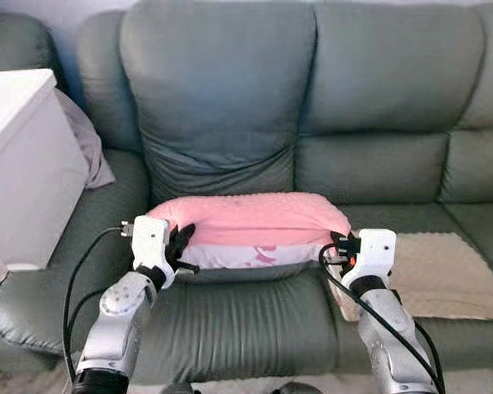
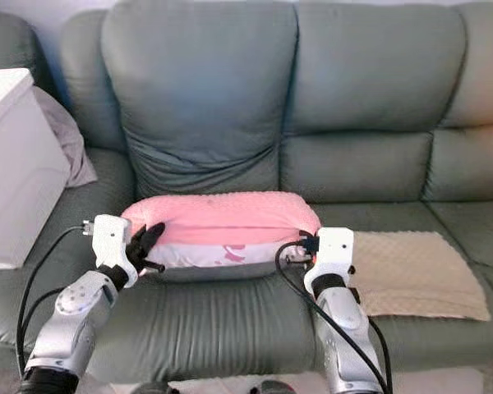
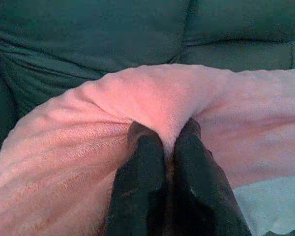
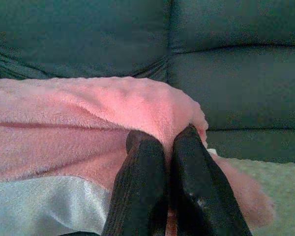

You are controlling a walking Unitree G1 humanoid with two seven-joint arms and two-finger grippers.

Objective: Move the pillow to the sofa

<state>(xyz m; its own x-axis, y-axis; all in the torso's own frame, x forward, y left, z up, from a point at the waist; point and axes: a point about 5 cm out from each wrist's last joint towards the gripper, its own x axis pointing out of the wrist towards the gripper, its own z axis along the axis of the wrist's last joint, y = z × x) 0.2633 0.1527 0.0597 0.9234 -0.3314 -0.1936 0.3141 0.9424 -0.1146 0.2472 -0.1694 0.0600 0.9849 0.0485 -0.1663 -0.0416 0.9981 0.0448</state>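
Observation:
A pink fleece pillow (image 1: pixel 251 222) with a white underside is held up in the air over the seat of the grey-green sofa (image 1: pixel 378 98), in front of its back cushions. My left gripper (image 1: pixel 181 245) holds the pillow's left end, its fingers (image 3: pixel 147 167) pinched shut on a fold of the pink cover (image 3: pixel 152 103). At the pillow's right end my right gripper (image 1: pixel 335 249) is shut on the pink fabric (image 4: pixel 152 108) in the same way. Both silver arms reach up from the sofa's front edge.
A beige fleece mat (image 1: pixel 448 271) covers the seat to the right of the pillow. A white box-like piece of furniture (image 1: pixel 20 164) stands at the left over the sofa's armrest, with a grey cloth (image 1: pixel 86 139) draped behind it.

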